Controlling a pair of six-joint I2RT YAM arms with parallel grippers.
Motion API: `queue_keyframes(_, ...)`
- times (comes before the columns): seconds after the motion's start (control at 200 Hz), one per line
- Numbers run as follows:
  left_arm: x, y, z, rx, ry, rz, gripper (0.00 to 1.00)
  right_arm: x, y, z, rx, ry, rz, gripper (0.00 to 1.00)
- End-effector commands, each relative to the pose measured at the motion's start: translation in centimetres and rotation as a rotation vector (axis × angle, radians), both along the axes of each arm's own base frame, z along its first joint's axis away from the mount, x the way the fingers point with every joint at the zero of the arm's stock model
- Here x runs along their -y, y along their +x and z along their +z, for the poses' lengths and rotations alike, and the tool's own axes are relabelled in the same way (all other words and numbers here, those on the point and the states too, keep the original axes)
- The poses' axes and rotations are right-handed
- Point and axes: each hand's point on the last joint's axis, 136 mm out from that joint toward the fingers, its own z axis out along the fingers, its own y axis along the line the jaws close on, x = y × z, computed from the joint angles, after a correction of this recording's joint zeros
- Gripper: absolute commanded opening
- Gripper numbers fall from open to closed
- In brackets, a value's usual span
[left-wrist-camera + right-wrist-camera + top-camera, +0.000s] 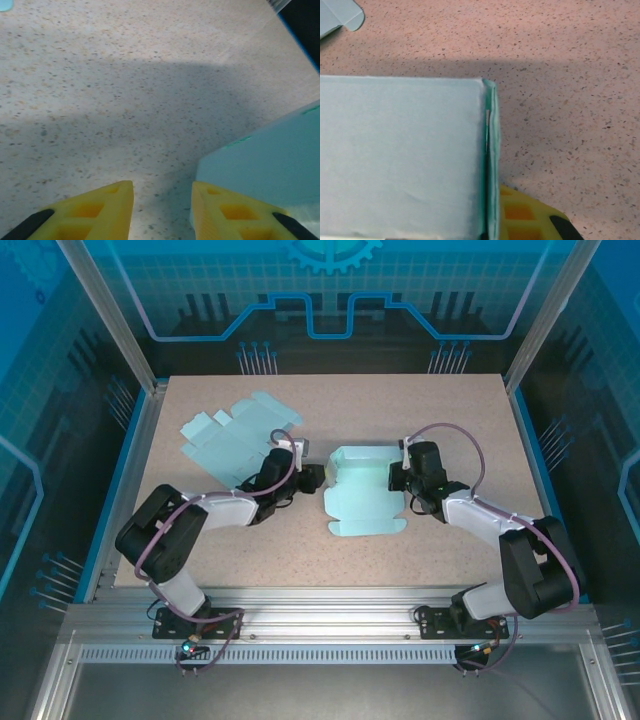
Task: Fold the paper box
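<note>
Right claw (pixel 404 483) is closed, pinching the right wall of the half-folded box (pixel 362 498), which sits in the middle of the surface (pixel 450 420). Left claw (pixel 162 192), narrow and empty, is moving just beside the box's left side. Next, it probably must push that wall upright.

A speckled beige table (pixel 450 420) takes up the middle of the top view, with a thin blue border (pixel 533 455) down its left and right sides. Silver metal posts (pixel 110 315) rise at the upper corners. A slotted metal rail (pixel 330 625) runs across the bottom. At the top of the frame a see-through back panel carries a blue gear emblem (pixel 333 252) and angular blue lines. At the upper right of the left wrist view, a dark strip may be the table's edge.
</note>
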Motion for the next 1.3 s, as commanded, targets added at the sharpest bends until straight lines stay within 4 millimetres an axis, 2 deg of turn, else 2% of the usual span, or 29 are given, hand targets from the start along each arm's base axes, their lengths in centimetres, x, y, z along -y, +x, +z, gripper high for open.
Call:
queue_keyframes(0.0,2.0,-0.9,2.9,0.037,-0.164,-0.061,0.35,-0.7,0.3,0.3,0.009,0.028,0.02,0.0)
queue_keyframes(0.26,3.5,-1.6,3.2,0.078,-0.147,-0.138,0.37,-0.9,0.4,0.3,0.006,0.031,0.027,0.0)
queue_keyframes(0.555,3.2,-2.9,3.1,0.158,0.02,-0.23,0.38,-0.9,0.4,0.3,0.005,0.032,0.026,0.0)
queue_keyframes(0.83,4.9,-3.2,4.0,0.242,0.182,-0.375,0.39,-1.0,0.4,0.3,0.006,0.035,0.029,0.0)
queue_keyframes(1.041,5.3,-3.3,3.9,0.266,0.279,-0.45,0.4,-1.0,0.4,0.3,0.005,0.035,0.031,0.0)
queue_keyframes(1.291,5.7,-4.6,3.1,0.26,0.358,-0.587,0.42,-1.1,0.4,0.3,0.005,0.037,0.033,0.0)
